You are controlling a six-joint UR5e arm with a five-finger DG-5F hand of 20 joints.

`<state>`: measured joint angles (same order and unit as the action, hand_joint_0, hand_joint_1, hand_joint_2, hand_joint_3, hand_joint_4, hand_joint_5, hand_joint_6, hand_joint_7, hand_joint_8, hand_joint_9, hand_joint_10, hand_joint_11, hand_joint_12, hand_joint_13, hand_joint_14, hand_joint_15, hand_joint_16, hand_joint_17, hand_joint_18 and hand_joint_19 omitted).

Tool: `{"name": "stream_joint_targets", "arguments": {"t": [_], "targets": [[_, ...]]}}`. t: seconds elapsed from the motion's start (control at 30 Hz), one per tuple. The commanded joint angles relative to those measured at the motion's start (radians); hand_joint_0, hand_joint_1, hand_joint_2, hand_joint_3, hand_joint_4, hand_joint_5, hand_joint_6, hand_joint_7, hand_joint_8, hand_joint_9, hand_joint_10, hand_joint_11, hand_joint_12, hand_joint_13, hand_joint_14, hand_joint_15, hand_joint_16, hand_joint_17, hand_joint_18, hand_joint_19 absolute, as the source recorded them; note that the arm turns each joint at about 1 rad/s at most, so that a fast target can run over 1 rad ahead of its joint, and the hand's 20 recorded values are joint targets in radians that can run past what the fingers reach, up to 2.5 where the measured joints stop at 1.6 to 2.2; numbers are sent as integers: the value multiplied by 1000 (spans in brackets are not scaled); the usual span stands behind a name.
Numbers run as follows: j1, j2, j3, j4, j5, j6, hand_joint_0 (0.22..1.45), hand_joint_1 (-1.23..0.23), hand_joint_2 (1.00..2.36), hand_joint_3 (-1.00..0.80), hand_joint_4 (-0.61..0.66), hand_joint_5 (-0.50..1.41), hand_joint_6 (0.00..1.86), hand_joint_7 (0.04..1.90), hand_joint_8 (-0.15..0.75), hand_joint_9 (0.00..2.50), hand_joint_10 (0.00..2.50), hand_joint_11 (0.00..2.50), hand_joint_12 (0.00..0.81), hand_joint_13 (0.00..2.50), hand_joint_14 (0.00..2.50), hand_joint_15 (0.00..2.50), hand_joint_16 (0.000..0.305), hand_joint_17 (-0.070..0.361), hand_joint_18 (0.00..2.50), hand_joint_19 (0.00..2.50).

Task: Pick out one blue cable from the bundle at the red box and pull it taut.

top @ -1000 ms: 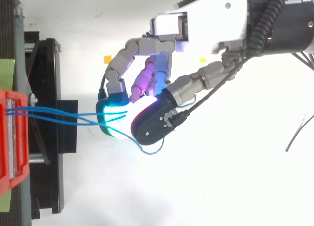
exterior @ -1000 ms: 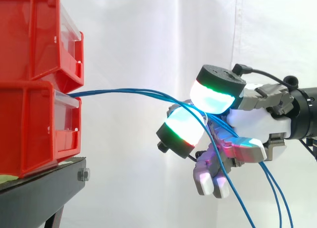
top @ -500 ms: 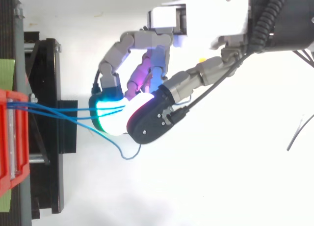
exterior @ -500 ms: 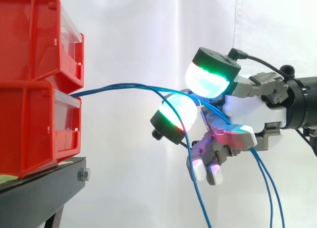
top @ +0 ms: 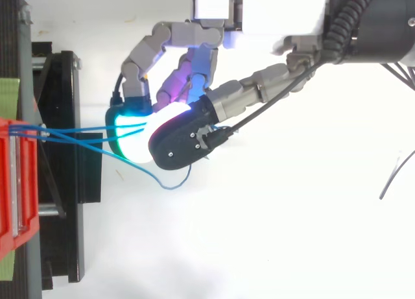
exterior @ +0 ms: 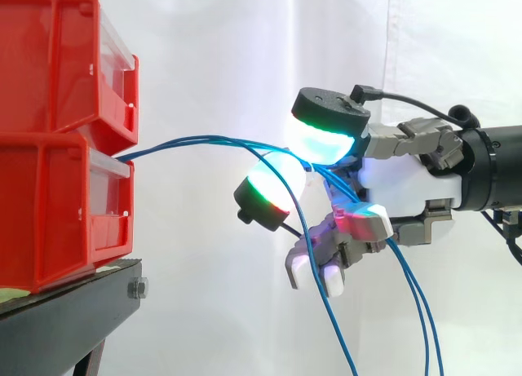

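Three thin blue cables point(exterior: 204, 141) come out of the lower red box point(exterior: 57, 205) and run right in a shallow arc to my hand point(exterior: 408, 188). My hand hangs in the air to the right of the box, its fingers curled. Two glowing pads, the upper pad point(exterior: 322, 143) and the lower pad point(exterior: 273, 184), close on the cables from above and below. One cable point(exterior: 326, 311) drops off in front of the lower fingers; two others hang down behind the palm. From above, the cables point(top: 71, 131) cross over the cyan-glowing pad point(top: 130, 127).
A second red bin point(exterior: 57, 58) is stacked on the lower one, both on a black stand point(exterior: 73, 311). A white curtain hangs behind. Seen from above, a loose loop of cable point(top: 165, 182) sags below my hand, and a thin grey wire point(top: 395, 176) lies at the right edge.
My hand has slid left along the cables toward the red box. One cable slipped out of the bundle and now hangs down in front of the lower fingers.
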<state>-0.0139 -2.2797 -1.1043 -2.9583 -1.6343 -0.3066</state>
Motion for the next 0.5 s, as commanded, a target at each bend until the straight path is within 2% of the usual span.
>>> {"name": "stream_joint_targets", "arguments": {"t": [0.0, 0.17, 0.27, 0.3, 0.4, 0.47], "targets": [[3, 0, 0, 1, 2, -2, 568, -552, 1016, -218, -6, -75, 858, 791, 304, 1355, 22, 634, 257, 842, 15, 373, 44, 99, 756, 642], [6, 0, 0, 13, 8, -3, 558, -609, 1016, -260, -4, -85, 871, 783, 291, 1330, 23, 650, 251, 826, 15, 382, 42, 94, 740, 660], [9, 0, 0, 16, 8, -16, 543, -542, 1011, -367, -4, -84, 874, 763, 295, 1335, 23, 655, 251, 834, 14, 373, 42, 95, 747, 660], [9, 0, 0, 16, 8, -17, 554, -460, 1009, -403, -8, -82, 874, 756, 290, 1336, 25, 647, 249, 831, 14, 382, 41, 93, 741, 654], [11, 0, 0, 16, 8, -23, 586, -395, 1008, -416, -9, -80, 873, 758, 288, 1342, 23, 656, 243, 831, 15, 379, 40, 89, 727, 654], [11, 0, 0, 16, 8, -23, 593, -401, 1010, -389, -13, -78, 873, 753, 287, 1347, 23, 659, 238, 827, 15, 376, 39, 88, 727, 663]]}}
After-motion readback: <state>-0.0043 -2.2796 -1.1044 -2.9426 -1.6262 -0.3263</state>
